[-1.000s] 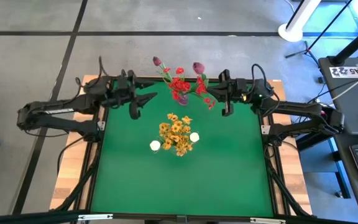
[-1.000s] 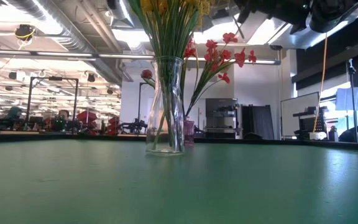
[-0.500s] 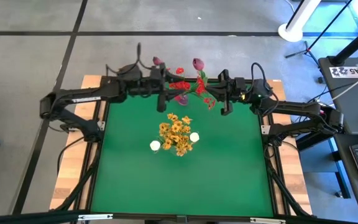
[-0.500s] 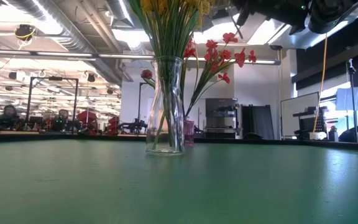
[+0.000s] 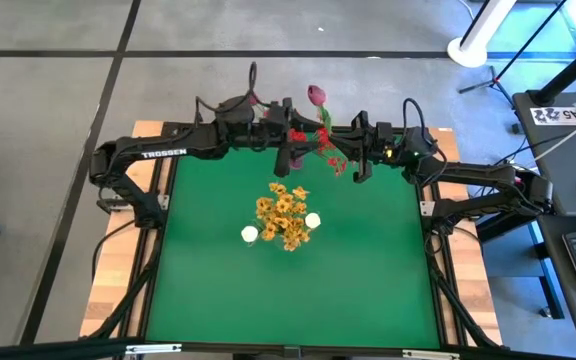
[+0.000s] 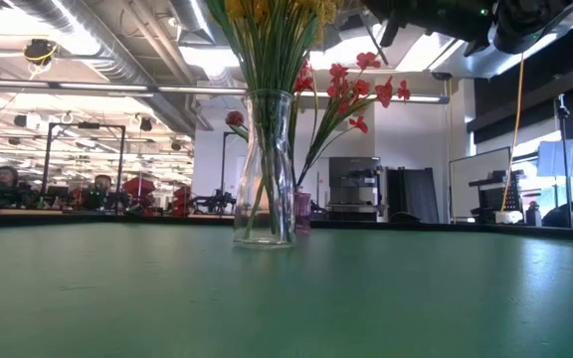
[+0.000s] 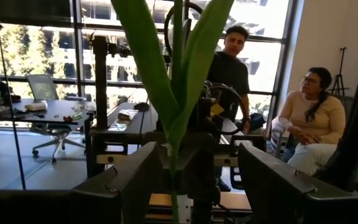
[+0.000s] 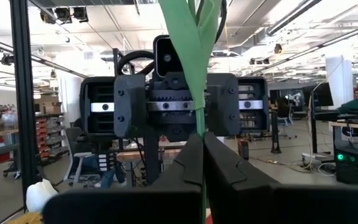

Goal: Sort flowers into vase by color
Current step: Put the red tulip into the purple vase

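A clear glass vase of yellow flowers with white buds stands mid-table. Behind it at the far edge, a small purple vase holds red flowers and a maroon bud. Another maroon bud shows above the grippers. My right gripper is shut on a green leafy stem. My left gripper faces it, open, its fingers on either side of that stem. The maroon bud above the grippers tops the stem. My right gripper pinches the green stem just below its long leaves between its two shut fingers. The fingers come level from the table's right and lie across the stem. The stem stands upright in the hold; its lower end runs on down past the fingers.
Green mat with free room on the near half. Both arms meet over the far edge by the purple vase. Beyond the table, two people show in the left wrist view, one standing and one seated.
My left arm has swung from the far left corner along the far edge toward the table's right, up to the red flowers and my right gripper. The maroon bud above the grippers has shifted slightly toward the far edge.
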Controlling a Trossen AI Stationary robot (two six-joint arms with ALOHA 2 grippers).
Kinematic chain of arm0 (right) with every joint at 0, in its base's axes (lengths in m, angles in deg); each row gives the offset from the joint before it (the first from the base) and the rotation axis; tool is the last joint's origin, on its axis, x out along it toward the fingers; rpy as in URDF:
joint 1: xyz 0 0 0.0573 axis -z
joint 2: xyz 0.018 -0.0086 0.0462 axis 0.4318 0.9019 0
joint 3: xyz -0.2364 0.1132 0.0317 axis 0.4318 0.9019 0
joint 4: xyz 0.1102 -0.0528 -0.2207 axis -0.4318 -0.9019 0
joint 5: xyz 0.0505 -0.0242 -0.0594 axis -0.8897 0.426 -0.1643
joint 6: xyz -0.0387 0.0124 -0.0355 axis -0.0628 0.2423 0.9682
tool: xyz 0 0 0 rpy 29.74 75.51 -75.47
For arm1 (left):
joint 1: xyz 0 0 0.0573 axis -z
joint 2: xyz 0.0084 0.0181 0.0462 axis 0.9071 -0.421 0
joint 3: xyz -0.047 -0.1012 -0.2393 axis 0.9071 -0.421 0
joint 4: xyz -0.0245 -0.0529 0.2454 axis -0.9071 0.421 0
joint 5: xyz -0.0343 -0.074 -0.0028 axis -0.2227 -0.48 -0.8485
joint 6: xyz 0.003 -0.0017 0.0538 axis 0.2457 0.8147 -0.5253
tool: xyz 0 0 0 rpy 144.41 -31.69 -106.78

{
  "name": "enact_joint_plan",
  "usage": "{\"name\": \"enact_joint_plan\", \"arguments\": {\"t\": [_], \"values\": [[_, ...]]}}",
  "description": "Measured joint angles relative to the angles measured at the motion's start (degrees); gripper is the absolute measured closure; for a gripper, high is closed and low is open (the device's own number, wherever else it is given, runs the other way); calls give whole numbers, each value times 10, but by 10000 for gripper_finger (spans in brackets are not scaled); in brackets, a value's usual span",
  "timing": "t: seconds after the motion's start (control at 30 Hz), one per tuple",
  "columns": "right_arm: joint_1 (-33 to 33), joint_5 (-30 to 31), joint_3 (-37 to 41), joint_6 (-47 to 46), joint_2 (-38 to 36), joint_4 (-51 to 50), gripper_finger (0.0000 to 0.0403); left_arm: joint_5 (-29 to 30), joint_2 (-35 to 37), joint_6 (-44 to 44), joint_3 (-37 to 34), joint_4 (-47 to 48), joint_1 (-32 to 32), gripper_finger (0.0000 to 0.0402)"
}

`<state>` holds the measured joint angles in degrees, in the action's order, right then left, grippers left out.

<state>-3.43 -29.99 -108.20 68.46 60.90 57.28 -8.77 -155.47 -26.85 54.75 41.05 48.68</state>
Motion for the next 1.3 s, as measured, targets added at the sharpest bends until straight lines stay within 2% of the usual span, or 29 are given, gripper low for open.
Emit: {"name": "enact_joint_plan", "arguments": {"t": [0.4, 0.63, 1.3], "values": [[-2, 19, -3, -3, 1, -4, 403, 15, -9, 14, 9, -22, -1, 182], [-40, 28, -47, 23, 36, -42, 403, 44, -9, 14, 9, -21, 0, 182], [-45, 59, -61, 47, 32, -106, 403, 64, 6, 0, 9, 53, -1, 182]]}}
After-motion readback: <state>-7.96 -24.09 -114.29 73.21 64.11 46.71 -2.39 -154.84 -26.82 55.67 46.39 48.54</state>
